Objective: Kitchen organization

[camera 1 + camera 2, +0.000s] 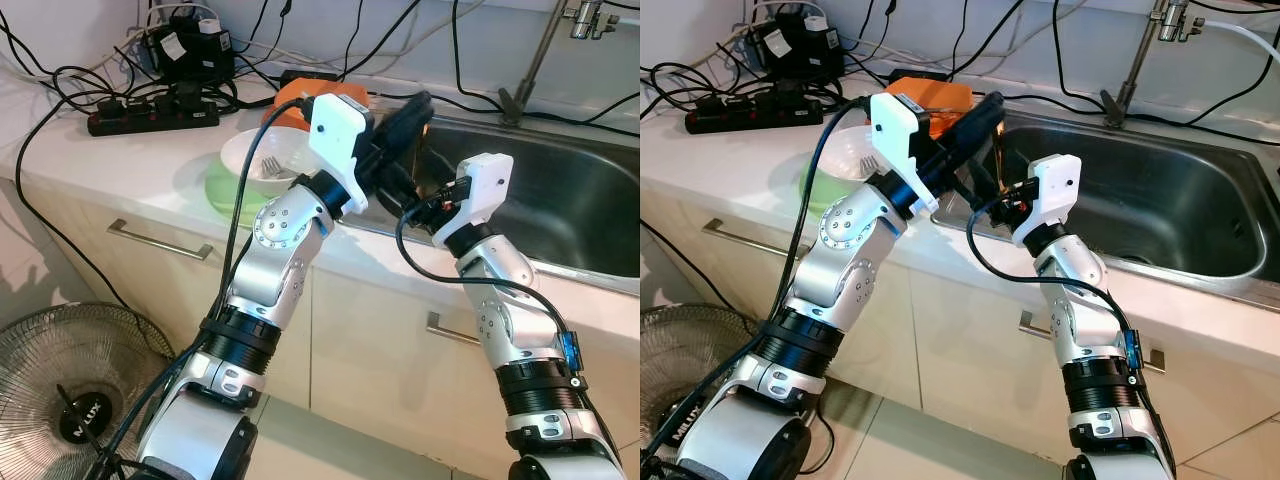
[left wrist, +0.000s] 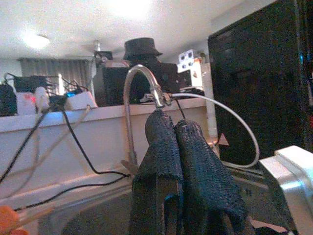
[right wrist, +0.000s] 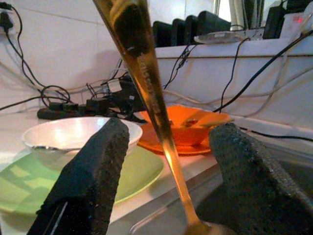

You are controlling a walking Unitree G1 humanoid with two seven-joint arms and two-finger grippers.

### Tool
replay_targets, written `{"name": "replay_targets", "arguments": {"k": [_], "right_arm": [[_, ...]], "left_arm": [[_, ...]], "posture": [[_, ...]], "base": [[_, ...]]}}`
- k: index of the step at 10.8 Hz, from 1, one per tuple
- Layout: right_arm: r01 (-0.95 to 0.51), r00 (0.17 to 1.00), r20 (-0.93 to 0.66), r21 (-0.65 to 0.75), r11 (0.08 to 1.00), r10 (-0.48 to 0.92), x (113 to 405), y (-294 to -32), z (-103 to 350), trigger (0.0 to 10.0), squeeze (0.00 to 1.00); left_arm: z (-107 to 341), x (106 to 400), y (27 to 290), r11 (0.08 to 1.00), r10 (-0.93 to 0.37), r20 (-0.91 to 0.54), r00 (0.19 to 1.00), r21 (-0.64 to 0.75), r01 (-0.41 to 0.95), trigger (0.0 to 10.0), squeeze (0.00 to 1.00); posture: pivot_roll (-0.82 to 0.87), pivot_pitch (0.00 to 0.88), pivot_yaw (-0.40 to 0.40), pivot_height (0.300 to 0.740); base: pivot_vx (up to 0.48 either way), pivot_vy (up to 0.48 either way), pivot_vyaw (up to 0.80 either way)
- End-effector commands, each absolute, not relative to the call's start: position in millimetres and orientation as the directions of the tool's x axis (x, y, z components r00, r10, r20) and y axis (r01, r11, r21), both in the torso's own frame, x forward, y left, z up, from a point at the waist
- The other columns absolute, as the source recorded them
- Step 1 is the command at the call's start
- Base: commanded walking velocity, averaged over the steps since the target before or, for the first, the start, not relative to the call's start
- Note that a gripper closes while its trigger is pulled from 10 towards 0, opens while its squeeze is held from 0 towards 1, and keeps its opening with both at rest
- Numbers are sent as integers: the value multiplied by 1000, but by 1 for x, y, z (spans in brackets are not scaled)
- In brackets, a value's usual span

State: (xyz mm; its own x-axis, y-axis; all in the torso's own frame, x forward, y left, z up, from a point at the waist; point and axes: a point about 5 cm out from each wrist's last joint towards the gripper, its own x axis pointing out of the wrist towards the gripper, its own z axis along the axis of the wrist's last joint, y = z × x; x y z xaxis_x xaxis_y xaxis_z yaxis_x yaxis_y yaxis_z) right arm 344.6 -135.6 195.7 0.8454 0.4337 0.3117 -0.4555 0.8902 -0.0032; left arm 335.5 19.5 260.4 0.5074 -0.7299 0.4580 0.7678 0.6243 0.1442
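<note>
A gold spoon (image 3: 146, 78) hangs handle-up over the near left corner of the sink (image 1: 590, 210), its bowl end pointing down. My left gripper (image 1: 988, 108) is shut on the top of the handle; its two fingers (image 2: 166, 142) press together in the left wrist view. My right gripper (image 3: 168, 132) is open just below, with one finger on each side of the spoon's shaft and not touching it. On the counter to the left, a white bowl (image 1: 262, 160) holding a fork sits on a green plate (image 1: 222, 192). Behind them sits an orange dish (image 3: 188, 125).
A faucet (image 1: 530, 60) rises at the back of the sink. A black power strip (image 1: 150, 118) and tangled cables lie at the back left of the counter. Cabinet drawers with bar handles (image 1: 160, 240) run below. A fan (image 1: 60, 400) lies on the floor at left.
</note>
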Motion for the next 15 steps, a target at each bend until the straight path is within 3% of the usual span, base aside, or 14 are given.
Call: {"name": "replay_targets", "arguments": {"k": [1,3,4,14,15], "right_arm": [[-473,836,316,2,881,449,343,-133,197,10000,0],[-473,836,314,2,881,449,343,-132,197,10000,0],[-470,839,315,5,883,444,343,-132,197,0,0],[-452,850,302,-2,892,432,348,-132,195,0,0],[-449,852,298,-7,894,430,349,-132,194,0,0]], "left_arm": [[260,330,13,585,-760,448,471,157,795,10000,0],[260,328,12,570,-768,447,459,152,807,10000,0],[260,328,12,567,-770,445,457,151,810,10000,0],[266,329,12,574,-765,453,458,156,804,10000,0],[267,329,11,574,-763,457,457,156,804,10000,212]], "posture": [[152,0,24,740],[153,0,25,740],[152,0,27,740],[165,7,29,740],[166,7,27,740]], "base": [[0,0,0],[0,0,0],[0,0,0],[0,0,0],[0,0,0]]}}
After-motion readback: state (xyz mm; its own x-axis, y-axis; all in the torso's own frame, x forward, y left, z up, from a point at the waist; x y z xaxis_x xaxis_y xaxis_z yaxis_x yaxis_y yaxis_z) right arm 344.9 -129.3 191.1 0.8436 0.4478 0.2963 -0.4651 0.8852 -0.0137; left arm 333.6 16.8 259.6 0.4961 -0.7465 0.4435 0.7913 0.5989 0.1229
